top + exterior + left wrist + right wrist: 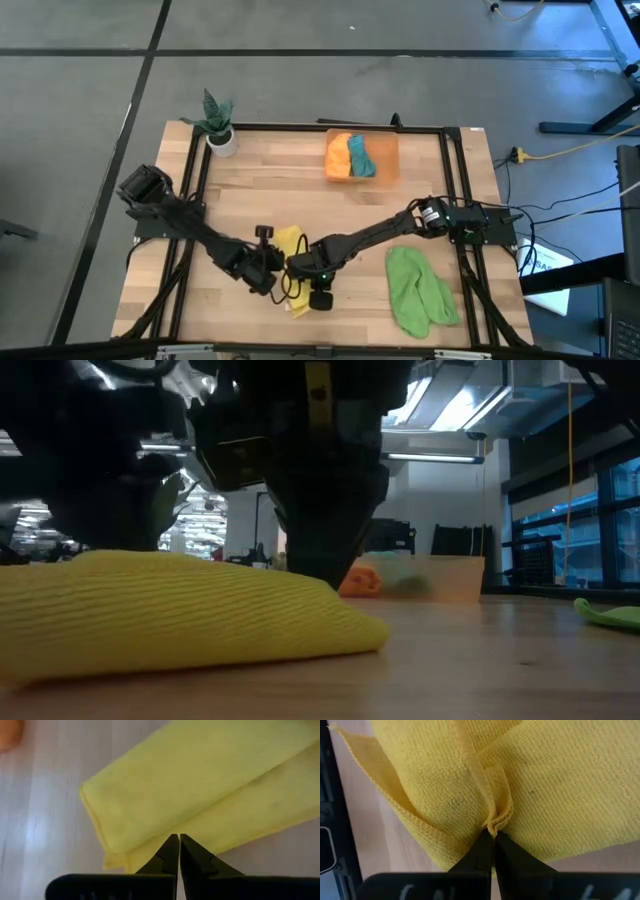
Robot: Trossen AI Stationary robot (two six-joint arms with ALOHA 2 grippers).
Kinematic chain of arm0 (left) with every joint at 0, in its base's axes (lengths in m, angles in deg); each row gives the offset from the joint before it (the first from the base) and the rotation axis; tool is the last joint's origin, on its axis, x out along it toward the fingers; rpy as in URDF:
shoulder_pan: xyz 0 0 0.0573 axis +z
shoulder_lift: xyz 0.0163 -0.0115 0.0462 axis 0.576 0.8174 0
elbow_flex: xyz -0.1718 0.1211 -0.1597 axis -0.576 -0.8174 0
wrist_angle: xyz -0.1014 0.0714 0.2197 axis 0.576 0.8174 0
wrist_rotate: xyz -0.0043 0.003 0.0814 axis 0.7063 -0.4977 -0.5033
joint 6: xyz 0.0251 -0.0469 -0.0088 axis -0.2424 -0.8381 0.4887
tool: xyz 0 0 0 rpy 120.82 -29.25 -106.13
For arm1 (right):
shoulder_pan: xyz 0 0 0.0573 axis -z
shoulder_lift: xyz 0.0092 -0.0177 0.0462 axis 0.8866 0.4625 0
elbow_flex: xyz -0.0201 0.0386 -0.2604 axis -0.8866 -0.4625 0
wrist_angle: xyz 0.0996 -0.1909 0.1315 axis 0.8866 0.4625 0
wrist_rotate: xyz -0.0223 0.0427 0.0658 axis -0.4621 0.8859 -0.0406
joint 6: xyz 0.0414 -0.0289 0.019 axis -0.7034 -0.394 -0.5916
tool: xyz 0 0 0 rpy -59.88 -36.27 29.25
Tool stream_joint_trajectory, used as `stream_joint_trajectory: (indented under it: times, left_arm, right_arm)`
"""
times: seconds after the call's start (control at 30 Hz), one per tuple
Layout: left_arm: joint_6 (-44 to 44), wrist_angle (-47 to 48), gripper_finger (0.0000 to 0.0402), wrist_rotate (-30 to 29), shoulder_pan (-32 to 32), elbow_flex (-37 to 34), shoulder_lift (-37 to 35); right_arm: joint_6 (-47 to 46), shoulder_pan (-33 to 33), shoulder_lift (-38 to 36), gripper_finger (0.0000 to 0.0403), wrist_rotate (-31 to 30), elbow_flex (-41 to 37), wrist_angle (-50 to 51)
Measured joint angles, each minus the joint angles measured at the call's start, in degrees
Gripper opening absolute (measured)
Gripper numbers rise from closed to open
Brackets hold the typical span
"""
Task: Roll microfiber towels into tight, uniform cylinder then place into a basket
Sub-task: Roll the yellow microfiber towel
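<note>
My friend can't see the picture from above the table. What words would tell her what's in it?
Two dark robot arms meet over a yellow towel near the wooden table's front edge. A light green towel lies at right; an orange basket at the back holds orange and teal towels beside a potted plant.

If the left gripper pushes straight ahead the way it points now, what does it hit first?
Most likely the yellow towel: it lies right ahead of the left gripper, whose jaws are shut at its folded edge. Whether the tips already touch it is unclear.

Two towels [350,157] in basket [388,160]
</note>
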State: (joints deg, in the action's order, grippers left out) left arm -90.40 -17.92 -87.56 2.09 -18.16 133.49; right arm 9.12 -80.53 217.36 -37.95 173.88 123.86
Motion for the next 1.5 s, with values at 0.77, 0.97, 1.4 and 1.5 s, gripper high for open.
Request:
stream_joint_trajectory:
  times: [0.77,0.97,1.4,1.5]
  left_arm:
    - [4.0,-3.8,0.0006,5.7,2.4,0.1,4.4]
    - [4.0,-3.6,0.0006,5.8,2.3,0.1,4.4]
    - [4.9,-3.8,0.0006,7.2,2.2,0.2,4.5]
    - [5.5,-3.9,0.0006,7.7,2.2,0.2,4.5]
  right_arm:
    - [-2.4,1.6,0.2,0.0125,2.5,0.8,-0.9]
    - [-1.5,2.4,0.2,0.0135,1.8,4.3,1.7]
    - [-0.4,-1.7,0.2,0.0135,-11.9,13.9,17.8]
    - [-2.1,-3.5,0.2,0.0135,-12.6,13.9,19.4]
